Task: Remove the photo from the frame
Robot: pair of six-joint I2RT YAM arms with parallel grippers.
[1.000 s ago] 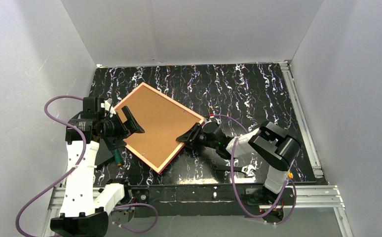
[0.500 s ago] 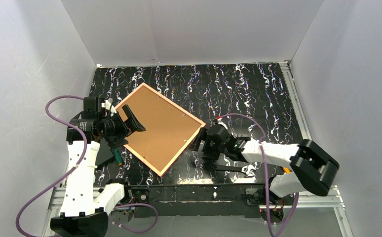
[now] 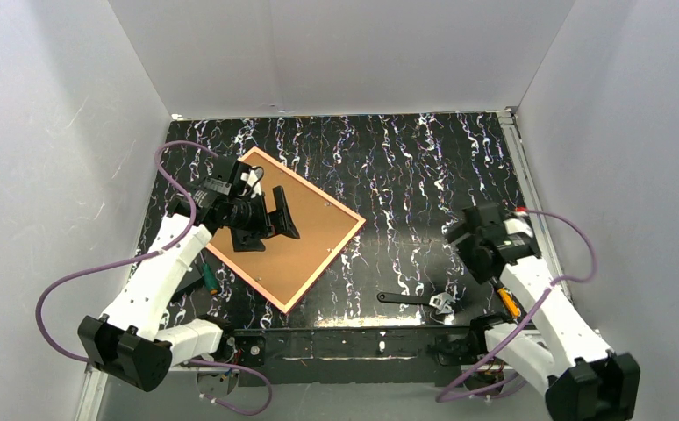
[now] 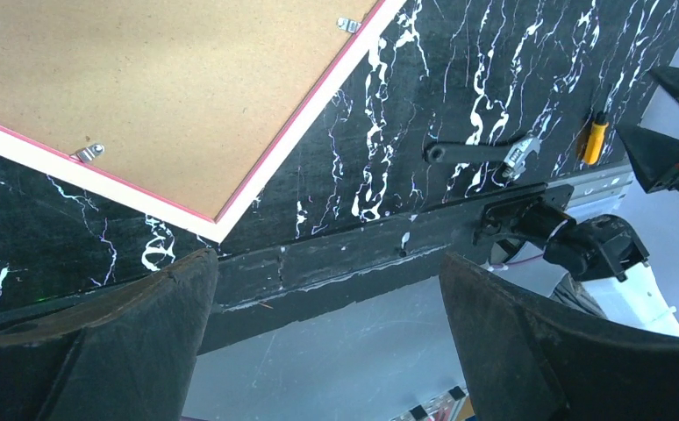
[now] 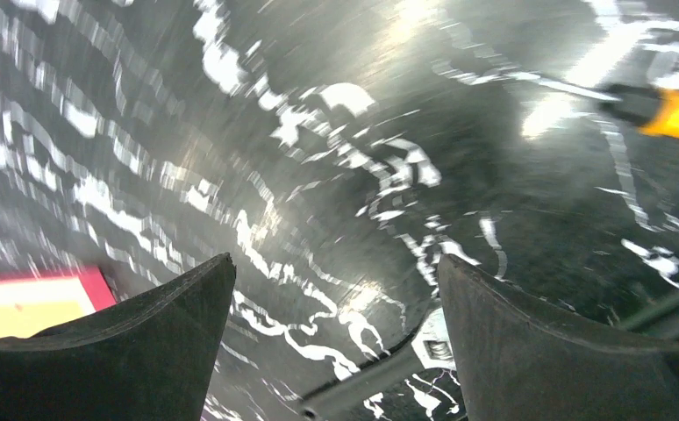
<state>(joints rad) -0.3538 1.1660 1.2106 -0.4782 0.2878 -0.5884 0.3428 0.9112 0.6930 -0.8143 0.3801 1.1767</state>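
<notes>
The left claw (image 3: 282, 215) hovers with its fingers wide apart above the pink-edged frame (image 3: 318, 232), which lies back-up and askew on the bench (image 3: 406, 175), left of centre. A wrench (image 3: 410, 299) lies near the front edge. Further right, the right claw (image 5: 336, 263) hangs spread apart, holding nothing.

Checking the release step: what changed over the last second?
Right pincer opened, left the frame's right corner and pulled back to the right side of the table. Left pincer, open throughout, moved from the frame's left edge to over its back. Frame stays back-up, roughly in place; wrench unmoved.
</notes>
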